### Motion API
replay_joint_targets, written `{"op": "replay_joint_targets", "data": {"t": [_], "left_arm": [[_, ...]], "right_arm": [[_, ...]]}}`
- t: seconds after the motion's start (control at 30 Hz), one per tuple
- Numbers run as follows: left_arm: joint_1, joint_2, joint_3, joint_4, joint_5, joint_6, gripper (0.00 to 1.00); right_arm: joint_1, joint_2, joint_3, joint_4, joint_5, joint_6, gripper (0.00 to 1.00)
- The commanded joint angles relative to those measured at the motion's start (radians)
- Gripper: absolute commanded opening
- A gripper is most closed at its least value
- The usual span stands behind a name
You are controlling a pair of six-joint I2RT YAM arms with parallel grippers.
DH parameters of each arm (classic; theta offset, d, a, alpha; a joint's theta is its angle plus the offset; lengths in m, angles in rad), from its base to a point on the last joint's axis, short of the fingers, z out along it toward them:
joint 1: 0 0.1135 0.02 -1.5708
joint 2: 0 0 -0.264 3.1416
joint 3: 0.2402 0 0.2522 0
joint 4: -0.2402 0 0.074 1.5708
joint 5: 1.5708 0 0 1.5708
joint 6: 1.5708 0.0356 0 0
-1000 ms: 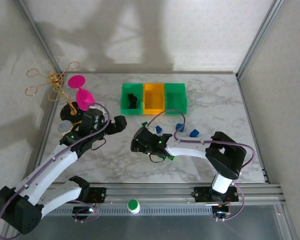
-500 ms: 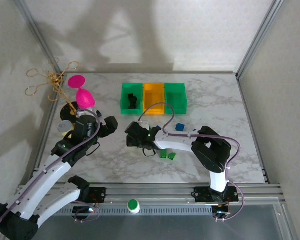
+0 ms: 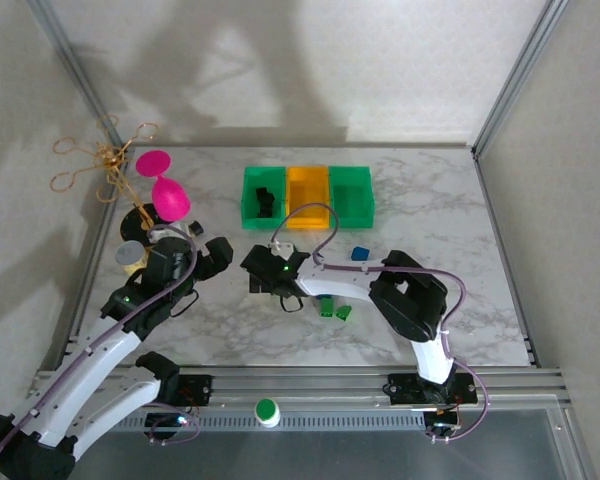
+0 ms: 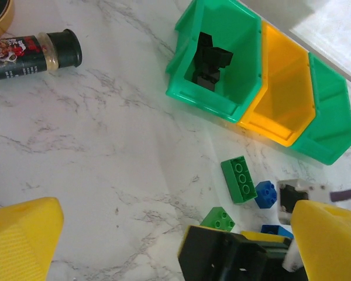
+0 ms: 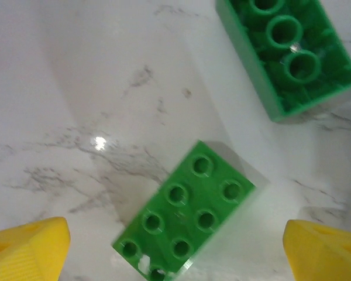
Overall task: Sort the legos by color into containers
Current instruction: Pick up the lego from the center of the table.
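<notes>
Below the right gripper [image 5: 176, 249], its fingers spread wide and holding nothing: one green lego [image 5: 184, 225], studs up, askew on the marble table [image 5: 105, 88]. Step in hand: grasping it. Next move, likely: descend, square the wrist, close, carry to the right-end green bin [image 3: 351, 195]. Likewise spread and empty: the left gripper [image 4: 176, 240]. Item: spice jar [image 4: 35, 52], red label, print illegible.

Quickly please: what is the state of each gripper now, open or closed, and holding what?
Left gripper: open, holding nothing.
Right gripper: open above a green brick, not gripping it.
</notes>
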Motion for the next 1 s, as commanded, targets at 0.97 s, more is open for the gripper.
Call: {"op": "replay_joint_targets", "data": {"t": [0.97], "left_arm": [[0.001, -0.010, -0.023, -0.011, 0.003, -0.046, 1.00]], "right_arm": [[-0.026, -0.075, -0.164, 0.062, -0.025, -0.087, 0.55]]}}
